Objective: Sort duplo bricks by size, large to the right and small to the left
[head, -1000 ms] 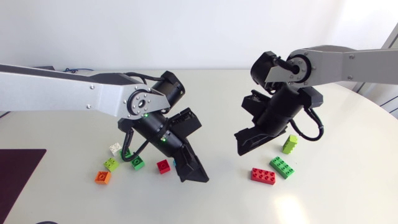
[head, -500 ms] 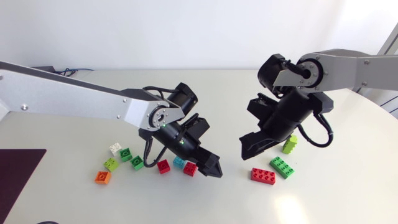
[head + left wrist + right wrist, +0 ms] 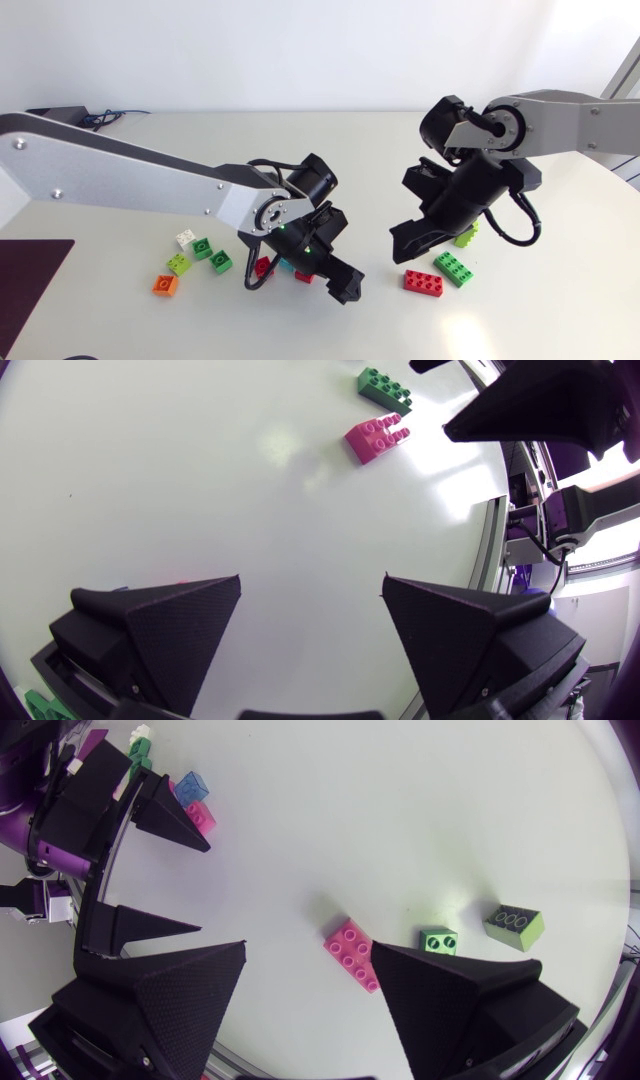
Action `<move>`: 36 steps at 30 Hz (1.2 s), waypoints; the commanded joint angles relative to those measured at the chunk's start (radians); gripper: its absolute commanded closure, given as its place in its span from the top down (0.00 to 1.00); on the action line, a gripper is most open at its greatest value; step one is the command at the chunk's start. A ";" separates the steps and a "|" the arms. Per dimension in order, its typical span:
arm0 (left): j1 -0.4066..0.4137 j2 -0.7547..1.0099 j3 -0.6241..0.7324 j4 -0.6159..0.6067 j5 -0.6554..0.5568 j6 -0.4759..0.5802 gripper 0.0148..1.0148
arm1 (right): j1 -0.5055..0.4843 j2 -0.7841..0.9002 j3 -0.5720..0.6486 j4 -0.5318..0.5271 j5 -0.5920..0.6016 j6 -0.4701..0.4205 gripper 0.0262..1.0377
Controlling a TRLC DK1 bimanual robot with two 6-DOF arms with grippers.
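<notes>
A long red brick [image 3: 423, 283] and a long green brick [image 3: 454, 268] lie studs-up, and a lime brick [image 3: 468, 236] on its side, at right, with a small orange brick [image 3: 165, 285] and a small white brick [image 3: 185, 238] at left.

A white table [image 3: 350, 160] is bearing a small orange plastic brick [image 3: 165, 285] leftward and a long red plastic brick [image 3: 423, 283] rightward.

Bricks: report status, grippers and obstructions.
Left gripper open, empty. Right gripper open, empty, near red large brick. Small bricks grouped left. Nothing blocking.
</notes>
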 commanded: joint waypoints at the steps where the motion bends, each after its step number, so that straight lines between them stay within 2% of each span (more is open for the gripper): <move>1: -0.004 0.026 -0.010 -0.012 -0.013 -0.026 0.97 | -0.005 -0.019 -0.024 0.006 -0.011 -0.017 0.87; 13: 0.050 0.014 -0.010 -0.035 -0.108 -0.036 0.97 | 0.001 -0.056 -0.025 -0.009 -0.011 -0.014 0.87; 27: 0.248 0.000 -0.036 -0.041 -0.130 -0.027 0.97 | 0.019 -0.069 -0.030 -0.009 -0.017 -0.004 0.87; 36: 0.326 -0.057 -0.099 0.008 -0.164 -0.015 0.97 | 0.036 -0.071 -0.021 -0.008 -0.017 0.007 0.87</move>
